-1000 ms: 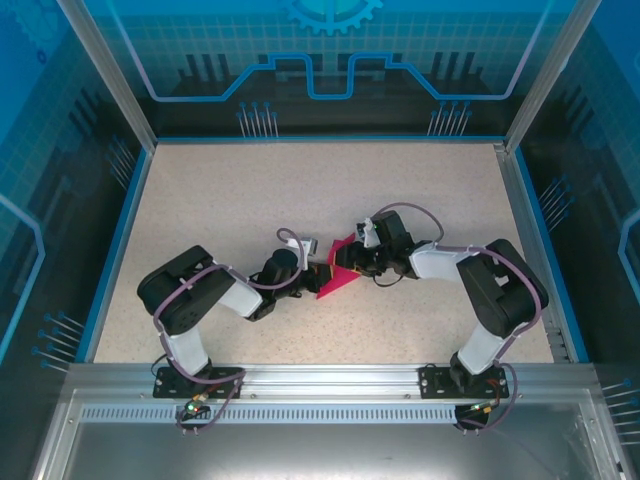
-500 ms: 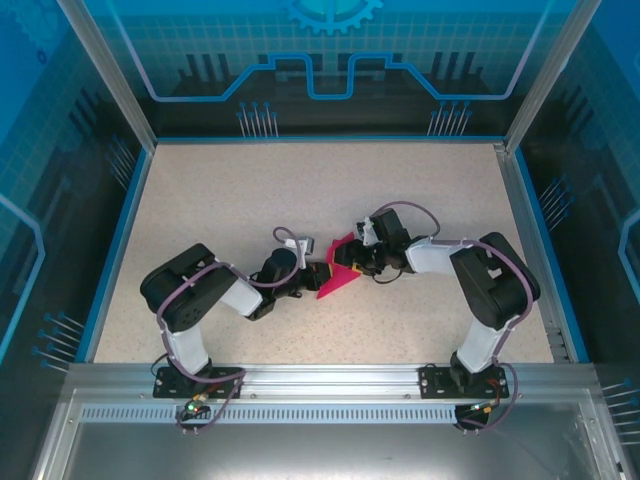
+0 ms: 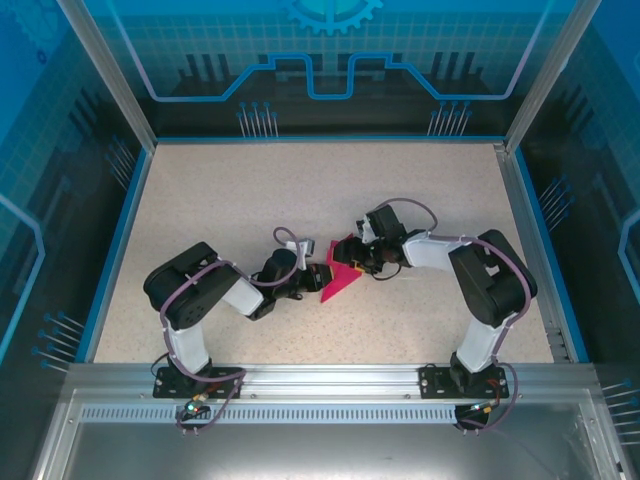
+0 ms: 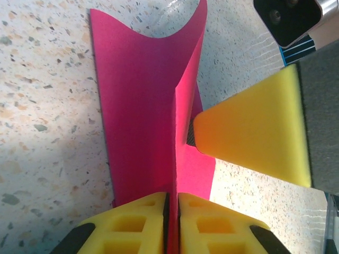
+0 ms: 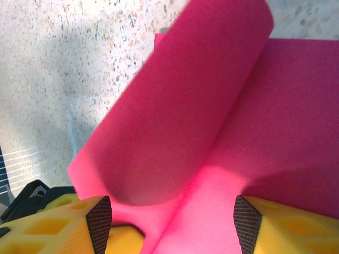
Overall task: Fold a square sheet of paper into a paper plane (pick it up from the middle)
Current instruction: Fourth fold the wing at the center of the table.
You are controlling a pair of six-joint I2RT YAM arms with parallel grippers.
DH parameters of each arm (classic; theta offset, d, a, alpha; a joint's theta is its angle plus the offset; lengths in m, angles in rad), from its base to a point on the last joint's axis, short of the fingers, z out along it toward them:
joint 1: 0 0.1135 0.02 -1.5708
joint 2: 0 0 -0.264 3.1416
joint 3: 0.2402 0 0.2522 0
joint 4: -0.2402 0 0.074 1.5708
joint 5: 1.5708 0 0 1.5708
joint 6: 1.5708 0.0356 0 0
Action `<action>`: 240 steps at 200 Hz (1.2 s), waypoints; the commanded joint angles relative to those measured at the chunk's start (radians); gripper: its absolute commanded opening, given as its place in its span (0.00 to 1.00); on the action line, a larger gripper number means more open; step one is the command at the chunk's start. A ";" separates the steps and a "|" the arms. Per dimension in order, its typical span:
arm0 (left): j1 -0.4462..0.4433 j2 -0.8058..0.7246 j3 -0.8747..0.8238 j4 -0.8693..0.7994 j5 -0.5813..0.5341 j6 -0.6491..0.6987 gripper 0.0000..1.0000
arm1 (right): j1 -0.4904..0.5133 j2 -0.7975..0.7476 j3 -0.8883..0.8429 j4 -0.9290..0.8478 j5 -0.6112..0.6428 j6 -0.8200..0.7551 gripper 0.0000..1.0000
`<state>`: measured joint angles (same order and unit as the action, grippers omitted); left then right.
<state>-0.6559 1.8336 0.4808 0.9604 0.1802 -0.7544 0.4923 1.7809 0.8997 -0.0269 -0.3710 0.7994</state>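
**A:** Working from the near edge outward, what has the left gripper (image 4: pixel 172 198) got?

**B:** It's clenched on the left edge of the sheet of paper (image 4: pixel 137 106). The pads are pressed together with the magenta layers standing upright between them. From overhead the sheet sits about mid-table, a touch toward the near side, between the two wrists.

**A:** And the right gripper (image 5: pixel 169 211)?

**B:** Released. Its jaws stand wide, one on each side of the sheet. A loose flap curls up and over between them, and nothing is pinched. In the left wrist view one yellow finger (image 4: pixel 254 132) touches the sheet's side from 3 o'clock.

**A:** So I'd judge the step in hand is a fold part-way through, with the flap not yet creased?

**B:** That's my reading. To do it well, the left should hold its pinch firm as an anchor so the centre crease can't slide. The right should bring the curled flap over and line its edge up with that crease. It should then press the flap flat onto the table (image 3: pixel 250 200) before running along the fold. Thin paper buckles easily, so a slow press from the anchored end outward ought to avoid a crooked crease.

**A:** Which way does it point?

**B:** Seen from above, its long axis runs from 7 o'clock to 1 o'clock. The narrow pointed end lies at 7 o'clock, just beside the left gripper. The broader, curled end is at 1 o'clock, under the right wrist.
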 commanded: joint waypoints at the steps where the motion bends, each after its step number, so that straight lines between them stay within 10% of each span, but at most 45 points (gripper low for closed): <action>1: 0.012 0.012 0.036 -0.035 0.035 -0.013 0.16 | 0.013 0.031 0.026 -0.107 0.081 -0.026 0.67; 240: 0.076 0.063 0.140 -0.156 0.259 0.024 0.14 | -0.047 -0.025 -0.094 -0.012 -0.008 -0.060 0.63</action>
<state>-0.5930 1.8866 0.6010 0.8307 0.3996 -0.7532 0.4671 1.7584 0.8364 0.0570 -0.3985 0.7647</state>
